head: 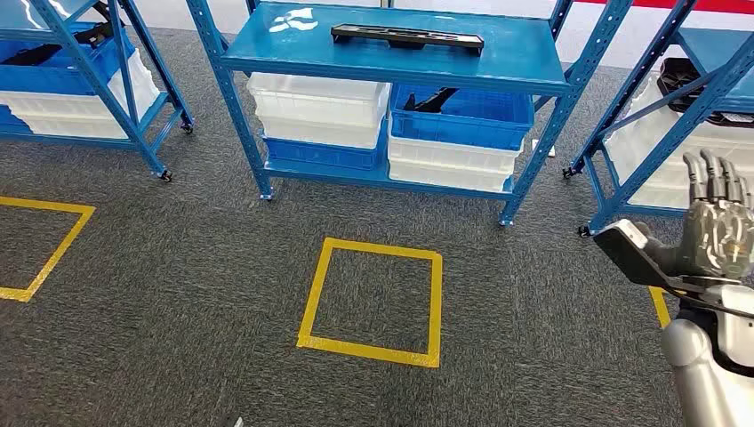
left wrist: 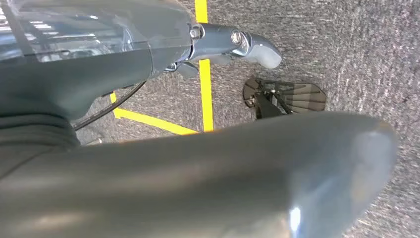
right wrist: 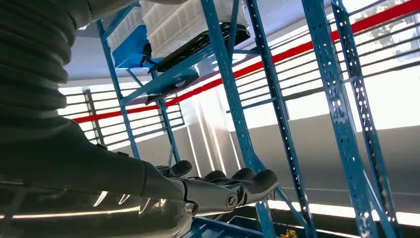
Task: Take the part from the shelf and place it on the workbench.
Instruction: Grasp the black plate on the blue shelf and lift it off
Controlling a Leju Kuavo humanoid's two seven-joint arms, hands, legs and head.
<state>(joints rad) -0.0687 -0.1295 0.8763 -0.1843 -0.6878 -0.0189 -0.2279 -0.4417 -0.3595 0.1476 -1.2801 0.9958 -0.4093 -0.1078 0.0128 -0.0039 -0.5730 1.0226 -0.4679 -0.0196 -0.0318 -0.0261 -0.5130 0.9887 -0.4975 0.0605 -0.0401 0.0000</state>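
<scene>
A long flat black part (head: 406, 37) lies on the upper board of the middle blue shelf (head: 525, 62), straight ahead and far off. My right hand (head: 717, 221) is raised at the right edge, fingers upright and apart, holding nothing, well to the right of that part. In the right wrist view its fingers (right wrist: 233, 187) stretch out empty beside the blue uprights (right wrist: 346, 119) of a rack. My left hand (left wrist: 233, 44) hangs over the grey carpet with nothing in it, its fingers straight.
White bins (head: 316, 108) and a blue bin (head: 461, 116) fill the middle shelf's lower level. More blue racks stand left (head: 80, 71) and right (head: 676, 116); the right one bears a black object (head: 686, 82). A yellow taped square (head: 373, 301) marks the carpet.
</scene>
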